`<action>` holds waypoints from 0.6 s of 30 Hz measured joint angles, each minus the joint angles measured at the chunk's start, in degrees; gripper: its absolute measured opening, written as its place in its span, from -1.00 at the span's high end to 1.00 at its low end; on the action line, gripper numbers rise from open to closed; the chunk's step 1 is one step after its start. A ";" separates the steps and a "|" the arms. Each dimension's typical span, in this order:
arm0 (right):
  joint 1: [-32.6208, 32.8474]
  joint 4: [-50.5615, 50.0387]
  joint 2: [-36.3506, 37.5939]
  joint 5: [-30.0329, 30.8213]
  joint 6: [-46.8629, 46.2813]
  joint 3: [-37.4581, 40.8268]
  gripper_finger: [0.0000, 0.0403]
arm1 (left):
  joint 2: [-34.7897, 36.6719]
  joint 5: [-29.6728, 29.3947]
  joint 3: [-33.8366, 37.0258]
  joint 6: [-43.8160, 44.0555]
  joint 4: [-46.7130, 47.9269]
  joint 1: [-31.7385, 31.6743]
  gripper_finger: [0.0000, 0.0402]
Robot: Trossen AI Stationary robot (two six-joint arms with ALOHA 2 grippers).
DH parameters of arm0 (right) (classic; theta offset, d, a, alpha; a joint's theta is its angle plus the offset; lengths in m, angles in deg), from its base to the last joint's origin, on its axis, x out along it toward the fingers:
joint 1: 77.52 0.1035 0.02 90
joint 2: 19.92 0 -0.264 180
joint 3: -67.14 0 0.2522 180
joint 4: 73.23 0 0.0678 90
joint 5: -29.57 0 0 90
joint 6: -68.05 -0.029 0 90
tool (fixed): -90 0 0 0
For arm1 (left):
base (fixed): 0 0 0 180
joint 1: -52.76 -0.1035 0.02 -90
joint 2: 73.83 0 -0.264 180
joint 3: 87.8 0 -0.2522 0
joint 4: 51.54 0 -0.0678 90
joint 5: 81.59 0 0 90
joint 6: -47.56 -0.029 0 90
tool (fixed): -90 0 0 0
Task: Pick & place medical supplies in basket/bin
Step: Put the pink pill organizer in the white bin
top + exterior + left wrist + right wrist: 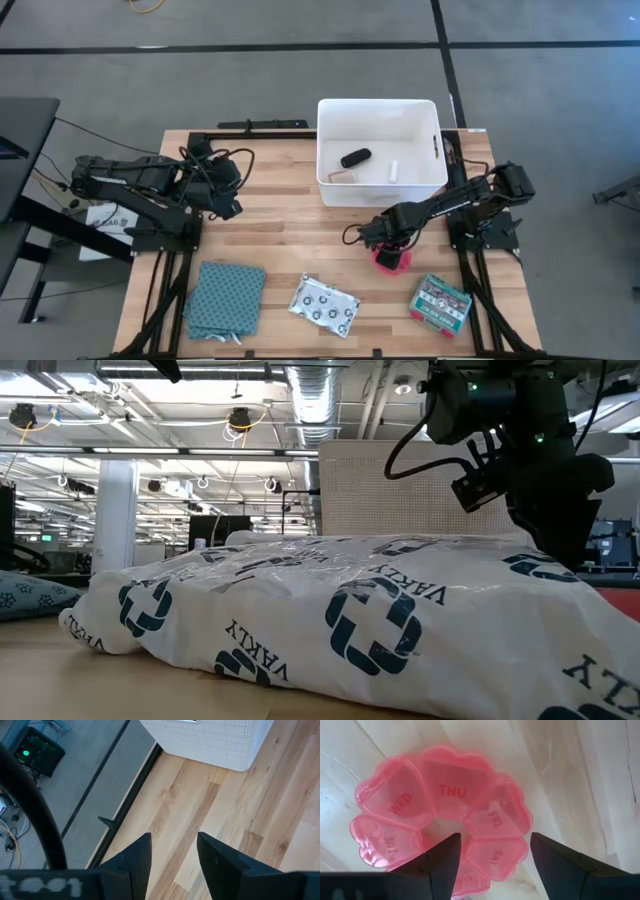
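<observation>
The pink item (392, 260) is a round pill organiser (440, 810) with day labels, lying flat on the table before the white bin (430, 185). My right gripper (388, 243) hangs open just over it. In the right wrist view (495, 840) one finger stands over its middle and the other past its rim. Inside the bin lie a black cylinder (355, 158), a white stick (394, 170) and a beige item (340, 176). The silvery dotted packet (324, 305) and the green-and-red box (440, 302) rest flat near the near edge. My left gripper (232, 200) waits open at the left. My right gripper points down over the pill organiser's SAT side (492, 855), with its fingers spread apart. I cannot tell whether either finger touches it. The organiser lies flat on the table.
A blue-green patterned cloth (228, 295) lies folded at the near left. In the low view the printed packet (350, 615) fills the foreground, with the bin (420, 490) behind it. Bare wood (290, 215) lies between the two arms. My left gripper (173, 837) sees the bin's corner (220, 742).
</observation>
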 joint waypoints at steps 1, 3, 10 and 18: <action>0.00 0.01 0.00 0.01 0.01 0.00 -0.17 | -0.01 0.00 0.00 0.00 0.00 0.00 0.26; 0.00 -0.01 0.00 0.01 -0.02 0.00 -0.17 | 0.00 0.00 0.00 0.00 0.00 0.00 0.26; 0.00 0.83 0.02 1.53 -0.40 0.41 -0.17 | -0.01 0.07 0.00 0.00 0.00 0.00 0.26; 0.00 4.86 0.04 1.10 -3.18 6.14 -0.17 | 0.01 0.13 0.00 0.00 0.00 0.00 0.26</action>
